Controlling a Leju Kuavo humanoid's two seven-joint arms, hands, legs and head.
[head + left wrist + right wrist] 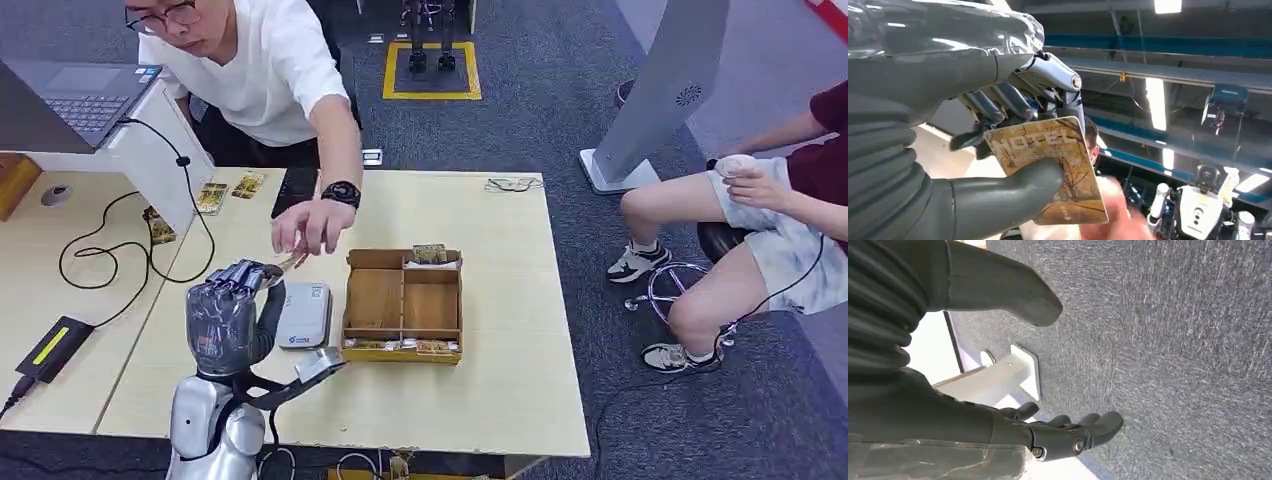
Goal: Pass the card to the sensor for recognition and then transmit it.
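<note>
While the left hand (998,145) is pinching the card (1048,167), a person's hand (312,228) is reaching in at the card's far end.

left hand: gripping the card between the thick thumb (1018,187) on its printed face and the darker fingers (998,102) behind it; raised above the table (500,400), near its left edge.
card: sticking out past the fingertips toward the person; one end inside the grip, the other end free. In the wrist view blurred fingers are meeting its free corner; cannot tell if they are already gripping it.
handling, my guess: thin, light, stiff plastic or card stock, glossy so likely slippery; flat pinch across the faces is working, edges too thin to hold. Taking hold at the free end looks best for the receiver.
risk: card sliding or twisting out of the pinch if pulled before the thumb is letting go.
right hand (1068,432): hanging down beside the body over grey carpet, fingers loosely apart, holding nothing.
sensor (303,314): white flat reader lying on the table just beside the raised hand, between it and the wooden tray (403,300).
wooden tray: sitting near the table's middle, more cards in its front and back slots.
stage, my guess: handover to the person is going on now, release not yet done.
</note>
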